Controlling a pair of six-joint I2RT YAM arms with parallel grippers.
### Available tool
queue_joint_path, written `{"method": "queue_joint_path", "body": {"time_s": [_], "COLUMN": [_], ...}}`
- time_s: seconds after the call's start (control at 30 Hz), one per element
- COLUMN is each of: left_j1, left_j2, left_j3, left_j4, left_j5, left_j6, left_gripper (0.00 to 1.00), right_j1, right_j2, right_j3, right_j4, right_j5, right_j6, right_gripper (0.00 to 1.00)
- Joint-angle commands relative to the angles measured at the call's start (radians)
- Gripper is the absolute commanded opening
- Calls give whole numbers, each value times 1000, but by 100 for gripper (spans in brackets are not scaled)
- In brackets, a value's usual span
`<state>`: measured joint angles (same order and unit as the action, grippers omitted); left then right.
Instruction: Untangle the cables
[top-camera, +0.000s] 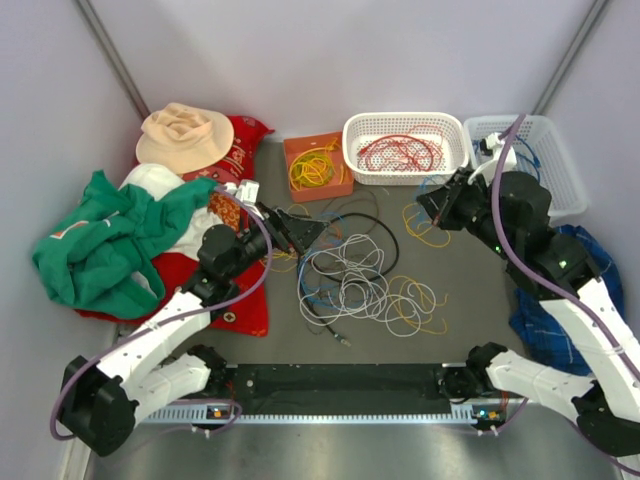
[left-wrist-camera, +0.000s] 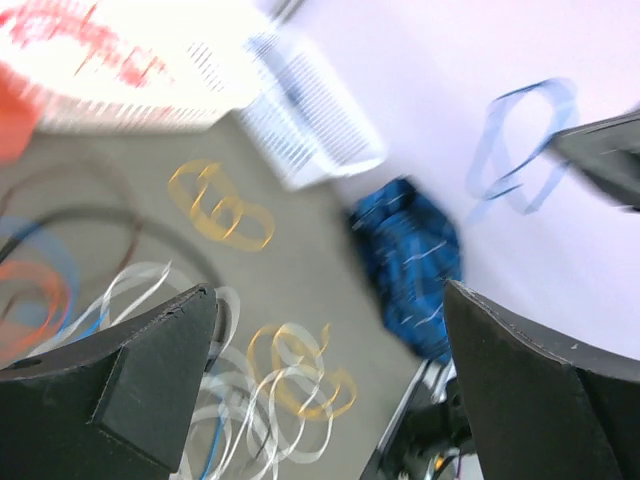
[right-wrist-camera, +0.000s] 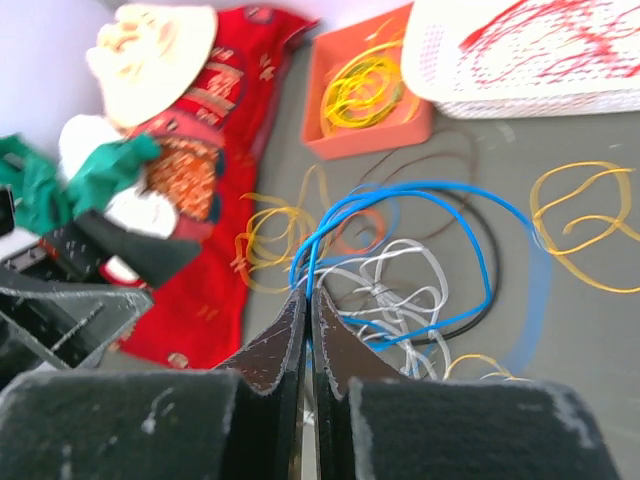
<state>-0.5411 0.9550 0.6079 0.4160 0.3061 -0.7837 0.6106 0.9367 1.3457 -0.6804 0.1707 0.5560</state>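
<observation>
The cables lie as a loose tangle mid-table: white-grey loops, yellow loops, a black loop. My right gripper hangs above the tangle's far right. In the right wrist view it is shut on a blue cable, which loops out from the fingertips over the pile. The left wrist view, blurred, shows that blue loop dangling in the air. My left gripper is at the tangle's left edge, open, with nothing between its fingers.
A white basket holds red cables, an orange tray holds yellow ones, and a second white basket stands at the far right. A red cloth, green garment and hat lie left; a blue cloth lies right.
</observation>
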Motion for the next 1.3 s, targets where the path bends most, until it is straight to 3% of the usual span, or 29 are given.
{"method": "queue_joint_path", "body": {"time_s": [0.0, 0.17, 0.27, 0.3, 0.37, 0.43, 0.5, 0.67, 0.9, 1.27], "left_j1": [-48, -60, -65, -66, -68, -66, -68, -66, -68, -66], "left_j2": [5, 60, 62, 59, 42, 15, -7, -77, -137, -94], "left_j3": [-16, 13, 0, -13, -25, -40, -51, -33, -28, -37], "left_j4": [328, 254, 204, 187, 131, 98, 35, -118, -223, -295], "left_j5": [12, -6, -13, -18, -36, -50, -79, -128, -180, -252], "left_j6": [35, 24, 1, -6, -14, -19, -14, 44, 90, 129], "left_gripper": [99, 99, 99, 99, 99, 99, 99, 99, 99, 99], "right_j1": [2, 2, -8, -35, -187, -353, -391, -486, -701, -746], "right_j2": [-12, -22, 23, 40, 67, 56, 86, 266, 477, 905], "right_j3": [70, 87, 131, 148, 164, 129, 130, 291, 329, 693], "right_j4": [-15, -24, -91, -109, -91, 47, 94, 128, 196, 148], "right_j5": [-157, -87, 108, 195, 225, 130, 124, 315, 325, 457], "right_j6": [48, 26, -21, -25, 5, 71, 103, 123, 274, 150], "right_gripper": [0, 0, 0, 0, 0, 0, 0, 0, 0, 0]}}
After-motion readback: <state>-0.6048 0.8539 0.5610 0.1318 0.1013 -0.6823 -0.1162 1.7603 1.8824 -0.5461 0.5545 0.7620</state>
